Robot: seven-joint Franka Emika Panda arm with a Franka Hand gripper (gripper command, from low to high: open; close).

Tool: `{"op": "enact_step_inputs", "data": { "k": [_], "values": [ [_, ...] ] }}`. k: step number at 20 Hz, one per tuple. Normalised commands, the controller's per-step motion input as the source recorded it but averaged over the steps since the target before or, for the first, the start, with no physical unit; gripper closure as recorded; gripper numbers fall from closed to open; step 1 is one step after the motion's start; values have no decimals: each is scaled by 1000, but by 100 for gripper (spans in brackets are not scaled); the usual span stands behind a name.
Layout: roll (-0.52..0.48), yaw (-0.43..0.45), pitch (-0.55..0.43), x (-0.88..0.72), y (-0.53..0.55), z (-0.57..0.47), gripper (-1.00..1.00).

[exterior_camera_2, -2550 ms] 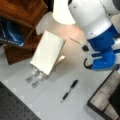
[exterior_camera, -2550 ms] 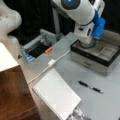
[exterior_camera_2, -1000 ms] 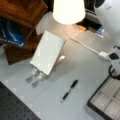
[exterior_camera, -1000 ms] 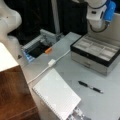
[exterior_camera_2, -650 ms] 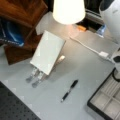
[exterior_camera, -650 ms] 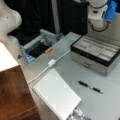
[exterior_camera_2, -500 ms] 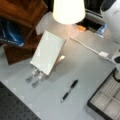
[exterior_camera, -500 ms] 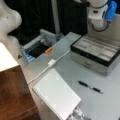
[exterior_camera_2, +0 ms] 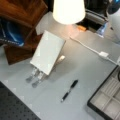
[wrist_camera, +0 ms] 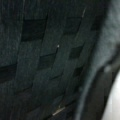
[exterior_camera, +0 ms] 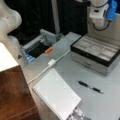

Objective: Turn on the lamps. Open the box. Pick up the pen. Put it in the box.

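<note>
Pen (exterior_camera: 90, 87) lies flat on the grey table (exterior_camera: 75, 67), untouched, in front of the open box (exterior_camera: 96, 51) and well below the robot arm (exterior_camera: 100, 12). Only the arm's white and blue upper body shows in a front view, raised above the box's far edge; the gripper itself is not visible in any view, so whether its fingers are spread or pressed together cannot be told. The wrist camera shows only a dark woven surface, with nothing of the table in it. From the arm, the pen is down and forward, past the box's near wall, and its long axis runs roughly parallel to that front wall, black end toward a front view's left, silver end toward the right. In a front view the pen (exterior_camera_2: 69, 90) sits just beside the corner of the box (exterior_camera_2: 105, 100), between it and the propped white notebook (exterior_camera_2: 47, 52). The lampshade (exterior_camera_2: 68, 10) glows brightly, so the lamp appears to be on. The box lid stands up, showing the pale divided lining, with nothing in the compartments. A white cable (exterior_camera: 50, 63) with a square plug runs across the table, clear of the pen.
</note>
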Motion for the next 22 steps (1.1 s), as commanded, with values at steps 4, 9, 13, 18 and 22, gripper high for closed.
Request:
{"op": "enact_step_inputs", "data": {
  "k": [4, 9, 13, 18, 22],
  "values": [
    [48, -126, 78, 19, 264, 32, -100],
    [54, -119, 84, 113, 168, 17, -100],
    [74, -100, 80, 178, 89, 3, -100],
    [104, -85, 75, 195, 86, 71, -100],
    [119, -38, 82, 147, 46, 153, -100]
  ]
}}
